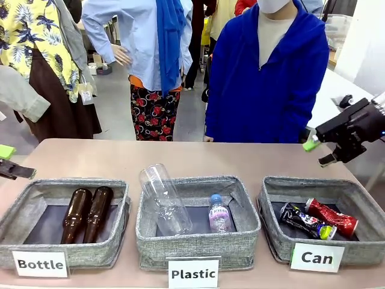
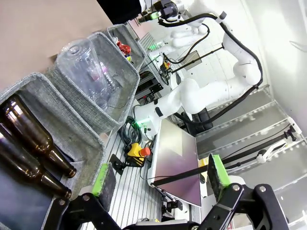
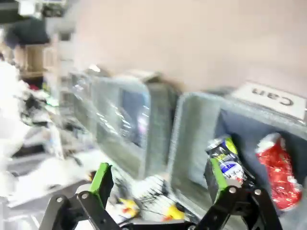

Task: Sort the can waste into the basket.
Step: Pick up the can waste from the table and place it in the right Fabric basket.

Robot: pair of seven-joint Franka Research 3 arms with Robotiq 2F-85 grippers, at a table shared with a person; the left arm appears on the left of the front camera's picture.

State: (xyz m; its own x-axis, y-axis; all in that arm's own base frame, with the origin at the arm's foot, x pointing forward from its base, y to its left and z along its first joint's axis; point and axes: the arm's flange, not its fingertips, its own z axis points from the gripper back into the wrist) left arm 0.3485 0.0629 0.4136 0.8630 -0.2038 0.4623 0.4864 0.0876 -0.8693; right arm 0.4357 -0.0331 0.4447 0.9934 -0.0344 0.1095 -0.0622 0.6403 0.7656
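Basket (image 1: 283, 191) holds both cans (image 1: 319, 220), below fingers (image 1: 311, 144).

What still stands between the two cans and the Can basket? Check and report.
Nothing visible does. The black can and the red can both lie side by side on the dark floor of the Can basket. The right gripper is above the basket's far side, open and empty.
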